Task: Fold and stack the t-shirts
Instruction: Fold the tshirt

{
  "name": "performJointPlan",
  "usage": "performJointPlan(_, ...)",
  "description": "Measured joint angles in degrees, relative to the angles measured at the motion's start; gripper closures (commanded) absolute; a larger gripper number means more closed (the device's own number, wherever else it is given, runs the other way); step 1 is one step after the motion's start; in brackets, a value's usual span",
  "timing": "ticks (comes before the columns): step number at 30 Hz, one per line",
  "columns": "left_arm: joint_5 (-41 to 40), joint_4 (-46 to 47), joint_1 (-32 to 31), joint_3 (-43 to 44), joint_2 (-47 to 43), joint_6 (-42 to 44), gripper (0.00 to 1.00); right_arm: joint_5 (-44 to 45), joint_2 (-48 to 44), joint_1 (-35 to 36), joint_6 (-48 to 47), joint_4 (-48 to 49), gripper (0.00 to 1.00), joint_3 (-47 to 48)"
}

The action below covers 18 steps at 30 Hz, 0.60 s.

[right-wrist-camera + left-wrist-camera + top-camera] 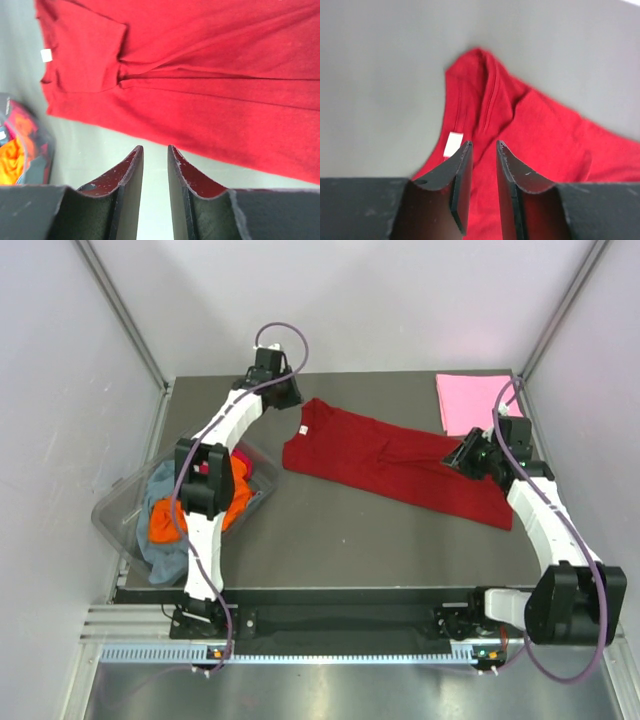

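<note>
**Red t-shirt [390, 465] spread on the table, both pincers narrow and holding nothing**

The left gripper [483, 145] has its two fingers a narrow gap apart, with nothing between them. In the left wrist view its tips sit over the collar end of the red t-shirt [535, 130], just beside the white neck label [453, 145]. Whether they touch the cloth cannot be told. From above, this gripper [290, 395] is close to the far edge of the table [350, 550], left of the middle.

The right gripper [154, 147] also has a narrow gap, and it too holds nothing. Its tips lie right at one long edge of the shirt [210, 75], with bare tabletop showing in the gap. The label [46, 55] is well away at the far end of that view. From above, this gripper [458, 458] is near the right edge, at the shirt's hem end.

The red shirt lies flat and slantwise, with some creases. Its collar and label [306, 428] point towards the left edge, and its hem runs towards the right edge.

A pink t-shirt [472, 400] lies folded flat in the far right corner, apart from the red one.

At the left edge stands a clear plastic tub [110, 510] holding crumpled shirts, an orange one [165, 520] and a grey-blue one [160, 555] among them. The tub [42, 150] and the orange cloth [10, 165] also show at the side of the right wrist view.
</note>
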Motion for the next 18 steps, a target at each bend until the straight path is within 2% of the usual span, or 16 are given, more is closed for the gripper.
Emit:
performJointPlan(5,-3.74,-4.07,-2.47,-6.8,-4.92,1.95,0.71,-1.07,-3.39,0.39,0.0,-0.76,0.72,-0.02)
performJointPlan(12,-6.91,-8.41,-8.74,-17.42,-5.44,1.07,0.74,-2.08,-4.15,0.42,0.0,-1.4,0.71,-0.92)
performJointPlan(18,-9.51,-9.97,-8.96,-19.54,-5.33,0.0,0.77,-2.36,-4.15,0.42,0.0,-1.66,0.71,-1.64)
